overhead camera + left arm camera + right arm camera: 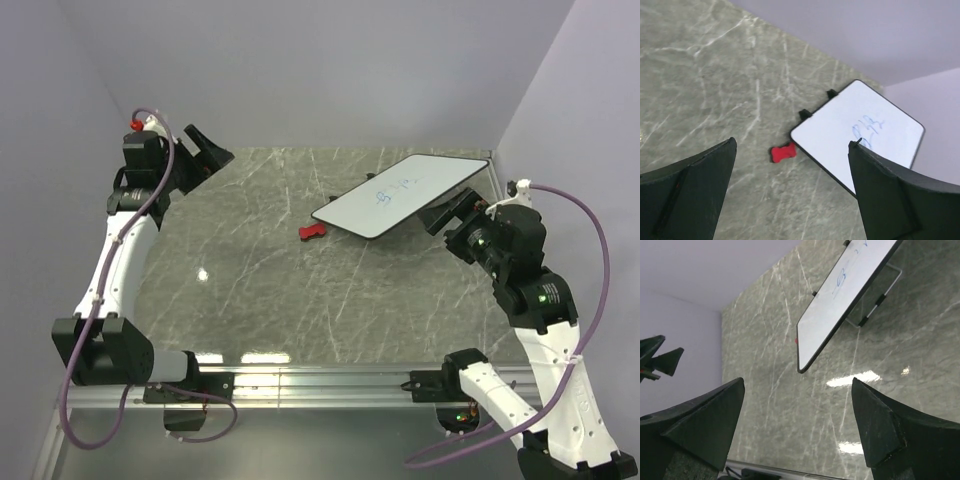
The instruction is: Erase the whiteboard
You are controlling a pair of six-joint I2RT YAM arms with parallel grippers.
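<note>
Finds whiteboard [400,195] tilted on stand [879,299] near far right corner, scribbles [395,190] intact. Finds left gripper [205,148], right gripper [450,212] wide, empty. Risks tipping it off stand under unsupported wiping pressure.

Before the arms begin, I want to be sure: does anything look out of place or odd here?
Nothing looks damaged or spilled. The whiteboard leans tilted on a stand, not flat, and the red eraser lies loose near its low corner.
</note>
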